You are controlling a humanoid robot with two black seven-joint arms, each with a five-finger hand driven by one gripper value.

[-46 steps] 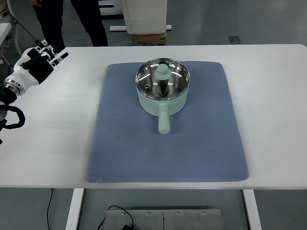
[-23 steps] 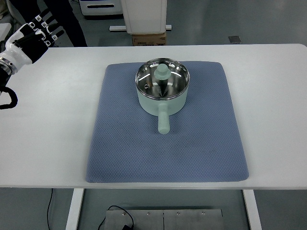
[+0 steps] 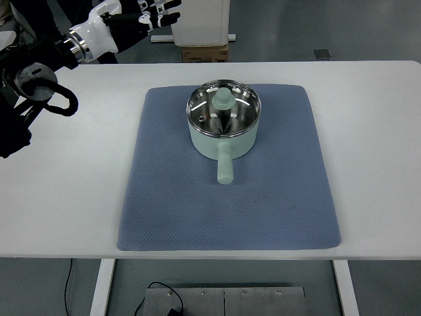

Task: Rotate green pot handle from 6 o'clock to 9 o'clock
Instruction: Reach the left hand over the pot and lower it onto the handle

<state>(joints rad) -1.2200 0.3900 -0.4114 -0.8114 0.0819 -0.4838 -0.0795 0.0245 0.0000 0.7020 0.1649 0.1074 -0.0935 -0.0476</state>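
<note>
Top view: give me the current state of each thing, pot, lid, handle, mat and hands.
green pot: upright on the mat, untouched.
lid: seated on the pot, knob up.
pot handle: pointing to 6 o'clock, not yet rotated.
blue mat: flat on the white table.
left hand: raised past the table's far left edge, fingers spread, holding nothing.
right hand: not in view.

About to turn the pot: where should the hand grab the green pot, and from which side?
Grip the handle near its free rounded end, coming from above: it sticks straight out toward the near edge of the blue mat with bare mat either side. The left hand is up far-left.
</note>
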